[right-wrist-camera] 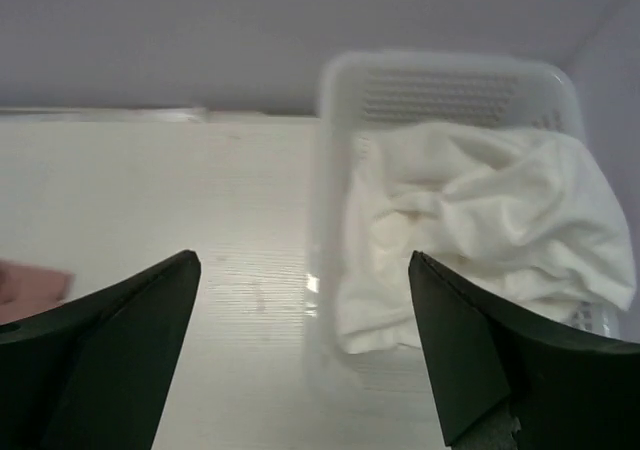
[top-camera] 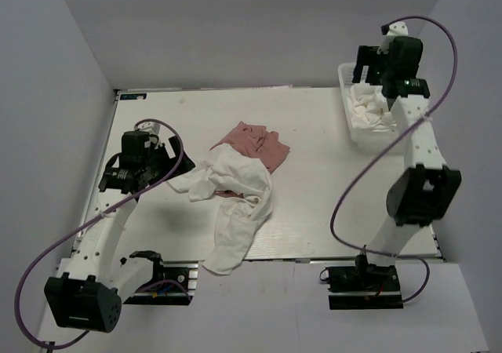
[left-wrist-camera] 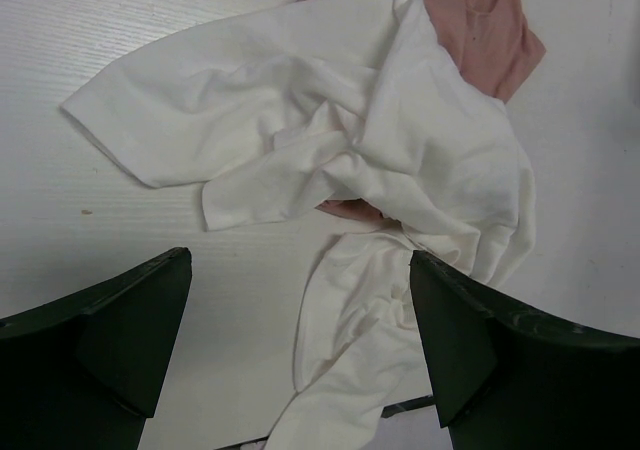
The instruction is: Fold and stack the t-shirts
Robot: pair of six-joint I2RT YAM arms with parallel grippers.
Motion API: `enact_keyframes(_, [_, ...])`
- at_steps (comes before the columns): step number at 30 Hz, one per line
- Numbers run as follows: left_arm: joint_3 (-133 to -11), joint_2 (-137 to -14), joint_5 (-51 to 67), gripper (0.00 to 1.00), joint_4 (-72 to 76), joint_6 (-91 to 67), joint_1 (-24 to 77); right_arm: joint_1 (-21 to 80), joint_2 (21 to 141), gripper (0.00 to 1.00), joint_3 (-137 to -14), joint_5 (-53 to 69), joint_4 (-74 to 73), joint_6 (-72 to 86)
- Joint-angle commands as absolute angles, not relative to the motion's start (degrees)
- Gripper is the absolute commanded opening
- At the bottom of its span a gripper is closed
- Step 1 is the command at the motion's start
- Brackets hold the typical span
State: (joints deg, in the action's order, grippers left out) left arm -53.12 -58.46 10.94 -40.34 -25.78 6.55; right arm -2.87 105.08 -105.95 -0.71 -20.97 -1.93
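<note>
White tee (top-camera: 235,204) is lying crumpled over the pink tee (top-camera: 259,145) mid-table; my left gripper (left-wrist-camera: 298,260) is hovering beside it, spread and empty. I'm seeing the right gripper (right-wrist-camera: 305,260) gaping empty at the basket (right-wrist-camera: 440,62) holding a second tee (right-wrist-camera: 480,210).

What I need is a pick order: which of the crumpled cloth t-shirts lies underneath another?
The dusty pink t-shirt: the sprawling white t-shirt drapes over its near edge, while the bunched white t-shirt sits apart in the white plastic mesh basket.
</note>
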Motion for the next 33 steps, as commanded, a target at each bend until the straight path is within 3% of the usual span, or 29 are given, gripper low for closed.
enact_keyframes(1, [-54.0,-53.8,11.1,1.0,-41.1,-25.0,6.3,3.3,93.4,0.9,-95.8,9.9,-19.3,-2.0])
enact_keyframes(5, [-52.1,-52.0,11.1,1.0,-41.1,-24.3,6.3,16.0,83.8,0.9,-77.5,12.8,-8.1,7.9])
enact_keyframes(8, [-50.1,-50.7,10.5,1.0,-41.8,-24.3,6.3,24.4,83.8,0.9,-71.6,11.3,-7.5,10.3])
enact_keyframes(12, [-48.8,-49.5,10.5,1.0,-42.4,-24.3,6.3,39.8,87.1,0.9,-66.5,7.1,-9.0,9.8])
enact_keyframes(20, [-48.3,-49.0,11.1,1.0,-42.4,-23.8,6.3,51.6,97.9,0.9,-62.6,1.9,-11.3,12.1])
enact_keyframes(21, [-48.3,-48.4,11.1,1.0,-42.4,-23.8,6.3,52.1,99.0,0.87,-62.5,1.0,-11.8,12.0])
enact_keyframes(23, [-47.7,-47.9,11.1,1.0,-42.4,-23.8,6.3,53.7,99.2,0.69,-62.4,0.2,-11.5,11.9])
enact_keyframes(24, [-47.7,-47.4,11.1,1.0,-42.4,-23.8,6.3,54.0,99.0,0.38,-62.8,-1.6,-11.7,11.8])
enact_keyframes(26, [-47.7,-47.4,11.1,1.0,-42.4,-23.8,6.3,55.1,96.5,0.19,-62.8,-4.3,-10.2,11.5])
enact_keyframes(27, [-47.7,-47.4,11.1,1.0,-42.4,-23.8,6.3,55.3,95.9,0.0,-63.0,-5.4,-9.9,11.7])
enact_keyframes(33, [-47.7,-46.8,11.1,1.0,-42.9,-24.3,6.3,54.8,83.8,0.0,-63.5,-17.1,-6.1,12.2])
